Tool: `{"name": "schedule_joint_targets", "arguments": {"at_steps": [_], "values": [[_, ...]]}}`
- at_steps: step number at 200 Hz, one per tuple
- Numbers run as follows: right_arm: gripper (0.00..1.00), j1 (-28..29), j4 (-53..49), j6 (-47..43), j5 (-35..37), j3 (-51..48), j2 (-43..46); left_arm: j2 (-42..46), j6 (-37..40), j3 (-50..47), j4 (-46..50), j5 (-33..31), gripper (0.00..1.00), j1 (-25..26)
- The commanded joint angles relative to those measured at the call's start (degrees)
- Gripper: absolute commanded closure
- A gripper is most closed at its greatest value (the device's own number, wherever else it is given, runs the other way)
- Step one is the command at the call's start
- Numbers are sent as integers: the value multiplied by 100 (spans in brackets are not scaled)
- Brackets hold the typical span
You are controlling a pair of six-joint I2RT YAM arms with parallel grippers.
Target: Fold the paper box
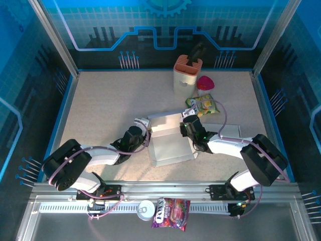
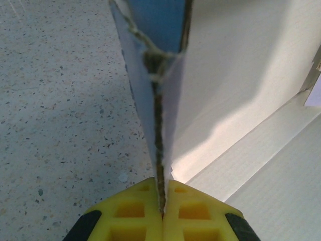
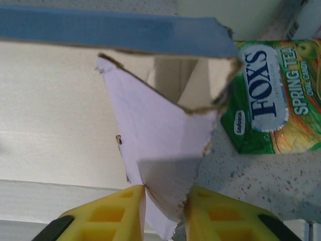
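Observation:
The white paper box (image 1: 170, 145) lies open in the middle of the table, its walls partly raised. My left gripper (image 1: 145, 131) is at its left side. In the left wrist view the yellow fingers (image 2: 135, 211) are shut on a thin upright flap (image 2: 153, 90) with a blue outer face, and the box's white inside (image 2: 241, 75) is to the right. My right gripper (image 1: 186, 125) is at the box's far right corner. Its jaws (image 3: 165, 193) stand apart, with a bent white corner flap (image 3: 155, 130) lying loosely between them under a blue-edged wall (image 3: 115, 30).
A green Fox's candy bag (image 1: 203, 105) (image 3: 276, 95) lies just beyond the right gripper. Behind it stand a beige holder (image 1: 186, 75) and a red-capped item (image 1: 204, 83). A flat white piece (image 1: 228, 130) lies at the right. A can (image 1: 146, 209) and a candy packet (image 1: 170, 213) rest on the front rail.

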State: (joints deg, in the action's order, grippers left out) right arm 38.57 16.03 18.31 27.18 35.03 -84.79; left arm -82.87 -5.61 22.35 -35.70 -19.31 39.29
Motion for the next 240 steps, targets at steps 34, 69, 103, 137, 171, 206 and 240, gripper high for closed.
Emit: {"name": "schedule_joint_targets", "arguments": {"at_steps": [34,69,103,137,171,206,240], "values": [[70,56,128,216,453,-188,58,-456,12,23,48,-597,100,442],[70,-83,166,266,445,-325,112,-749,-101,146,74,-871,100,692],[70,-277,407,214,205,-509,142,-724,-485,241,144,-872,95,830],[74,-469,542,103,-276,-598,287,-197,-933,258,363,-635,88,830],[76,-534,568,42,-575,-523,170,-33,-1030,508,701,-398,84,828],[77,-535,542,59,-659,-490,138,-359,-1143,634,673,-417,81,828],[78,-534,480,35,-660,-477,108,-484,-1362,666,524,-462,77,827]]}}
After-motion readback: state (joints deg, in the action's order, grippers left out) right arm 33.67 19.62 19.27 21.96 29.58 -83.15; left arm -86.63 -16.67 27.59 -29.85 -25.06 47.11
